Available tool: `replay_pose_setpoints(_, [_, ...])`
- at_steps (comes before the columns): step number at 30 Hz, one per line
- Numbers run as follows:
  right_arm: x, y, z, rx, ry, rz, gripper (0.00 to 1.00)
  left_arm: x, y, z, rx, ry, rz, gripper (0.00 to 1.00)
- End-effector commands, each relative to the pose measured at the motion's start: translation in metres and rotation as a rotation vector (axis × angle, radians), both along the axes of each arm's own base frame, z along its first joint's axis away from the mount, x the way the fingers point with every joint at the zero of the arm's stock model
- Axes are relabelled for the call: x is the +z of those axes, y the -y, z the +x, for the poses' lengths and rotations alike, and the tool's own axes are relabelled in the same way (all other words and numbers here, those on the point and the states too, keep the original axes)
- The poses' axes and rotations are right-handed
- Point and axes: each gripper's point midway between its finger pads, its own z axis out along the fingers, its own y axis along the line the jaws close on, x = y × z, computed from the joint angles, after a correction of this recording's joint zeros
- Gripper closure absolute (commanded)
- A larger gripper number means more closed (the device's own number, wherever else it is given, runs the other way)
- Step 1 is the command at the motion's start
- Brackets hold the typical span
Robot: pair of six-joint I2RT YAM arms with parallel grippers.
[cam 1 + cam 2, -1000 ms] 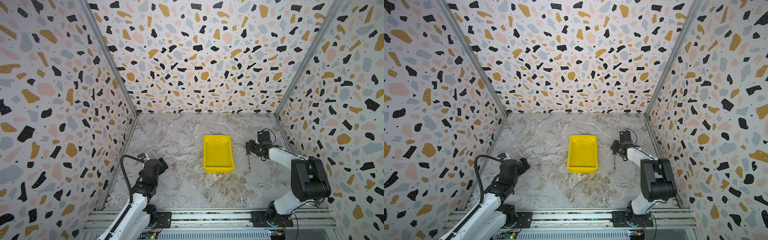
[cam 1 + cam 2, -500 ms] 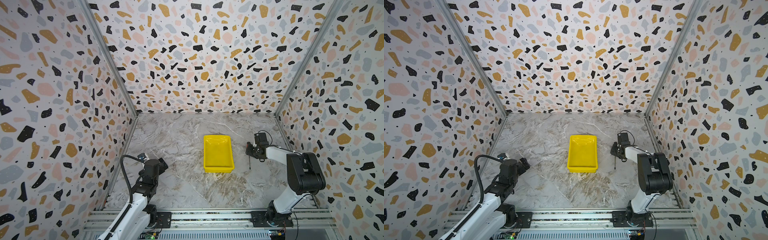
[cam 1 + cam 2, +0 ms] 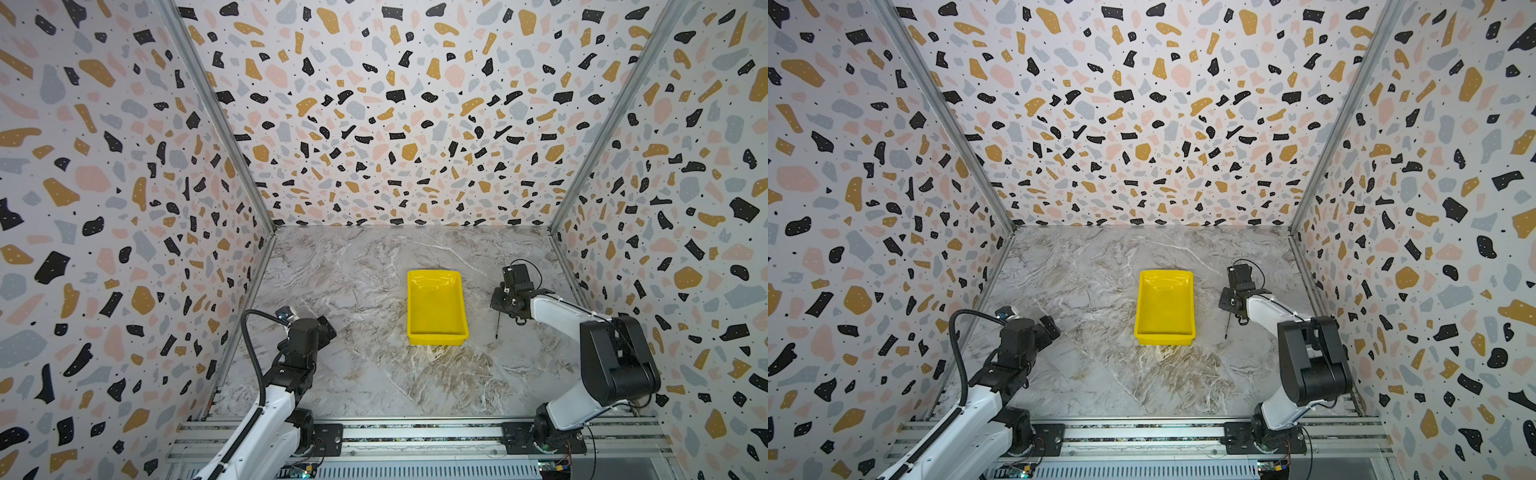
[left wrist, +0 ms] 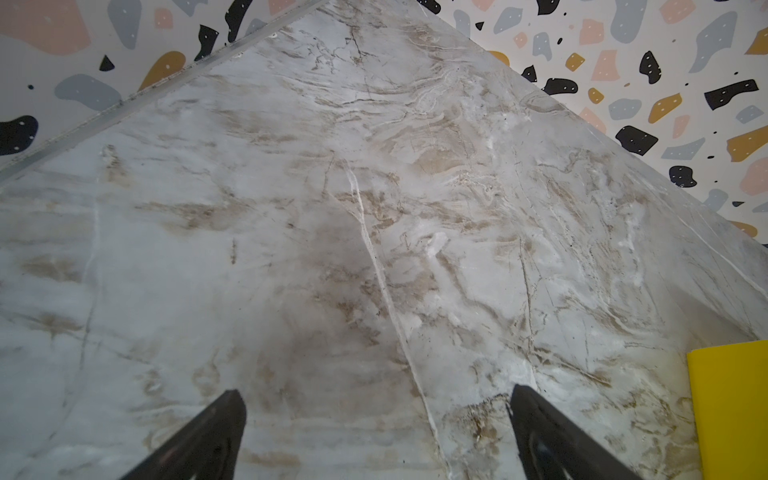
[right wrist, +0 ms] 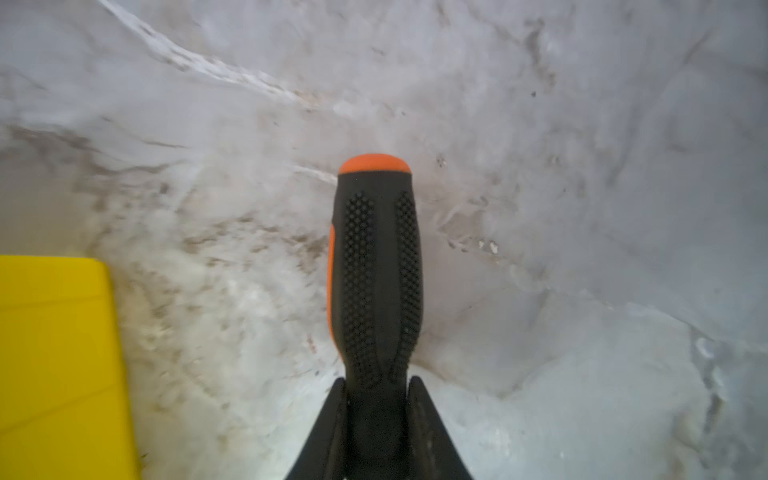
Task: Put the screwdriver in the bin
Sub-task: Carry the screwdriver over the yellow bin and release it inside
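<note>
In both top views the screwdriver [image 3: 497, 326] is noted at the bin's [image 3: 435, 307] 3 o'clock, shaft toward 6, under the right pincer [image 3: 502, 307]. In the left wrist view the left pincer [image 4: 376, 399] is seen wide, empty. In the right wrist view only the tapered handle neck is seen clamped; pivoting is judged possible, and the shaft could be snagged on the bin's rim.

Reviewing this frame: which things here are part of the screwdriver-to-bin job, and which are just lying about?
In the job:
- screwdriver, gripped at the handle by the right gripper
- yellow bin, empty

Just around:
- left gripper, open above the marble tabletop, holding nothing
- patterned walls
</note>
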Motion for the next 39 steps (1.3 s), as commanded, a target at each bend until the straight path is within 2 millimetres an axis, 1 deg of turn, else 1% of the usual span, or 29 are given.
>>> replay_pose_setpoints(1, [0.074,-0.029,0.002,0.012,0.191,-0.038,0.88,0.002,-0.001,0.002,0.011,0.020,0.004,0.00])
replay_pose_setpoints(2, [0.090,-0.045,-0.001,0.038,0.244,-0.030,0.88,0.002,-0.001,0.002,0.011,0.020,0.003,0.00])
replay_pose_setpoints(4, [0.115,-0.078,-0.007,0.095,0.325,0.003,0.88,0.002,-0.001,0.002,0.008,0.020,0.003,0.00])
replay_pose_setpoints(5, [0.125,-0.094,-0.010,0.120,0.354,0.030,0.87,0.002,-0.001,0.002,0.009,0.020,0.003,0.00])
replay_pose_setpoints(7, [0.134,-0.119,-0.012,0.159,0.380,0.085,0.87,0.002,-0.001,0.002,0.008,0.018,0.003,0.00])
replay_pose_setpoints(9, [0.131,-0.146,-0.013,0.212,0.368,0.137,0.87,0.002,-0.001,0.002,0.008,0.018,0.003,0.00])
replay_pose_setpoints(10, [0.127,-0.160,-0.014,0.247,0.351,0.153,0.86,0.002,-0.001,0.001,0.009,0.019,0.003,0.00])
replay_pose_setpoints(13, [0.105,-0.191,-0.015,0.313,0.285,0.119,0.86,0.002,-0.001,0.001,0.010,0.018,0.004,0.00])
replay_pose_setpoints(16, [0.072,-0.215,-0.016,0.392,0.190,0.081,0.86,0.002,-0.001,0.001,0.010,0.019,0.004,0.00])
replay_pose_setpoints(17, [0.059,-0.220,-0.016,0.411,0.153,0.064,0.86,0.002,-0.002,0.001,0.011,0.020,0.005,0.00])
replay_pose_setpoints(20, [0.030,-0.227,-0.013,0.448,0.063,0.012,0.86,0.003,-0.001,0.001,0.010,0.021,0.004,0.00])
replay_pose_setpoints(23, [0.013,-0.236,-0.013,0.499,0.008,-0.013,0.85,0.002,-0.001,0.001,0.010,0.021,0.003,0.00])
replay_pose_setpoints(26, [0.008,-0.241,-0.010,0.530,-0.008,-0.032,0.81,0.002,-0.001,0.001,0.010,0.021,0.004,0.00])
replay_pose_setpoints(30, [0.009,-0.238,-0.004,0.523,-0.002,-0.080,0.71,0.002,-0.001,0.001,0.010,0.020,0.004,0.00])
replay_pose_setpoints(33, [0.017,-0.234,-0.001,0.515,0.014,-0.104,0.66,0.002,-0.002,0.002,0.012,0.021,0.006,0.00])
replay_pose_setpoints(37, [0.037,-0.226,0.001,0.492,0.069,-0.119,0.55,0.002,-0.002,0.002,0.012,0.020,0.004,0.00])
replay_pose_setpoints(39, [0.052,-0.219,0.002,0.475,0.110,-0.130,0.55,0.001,-0.002,0.002,0.012,0.018,0.004,0.00])
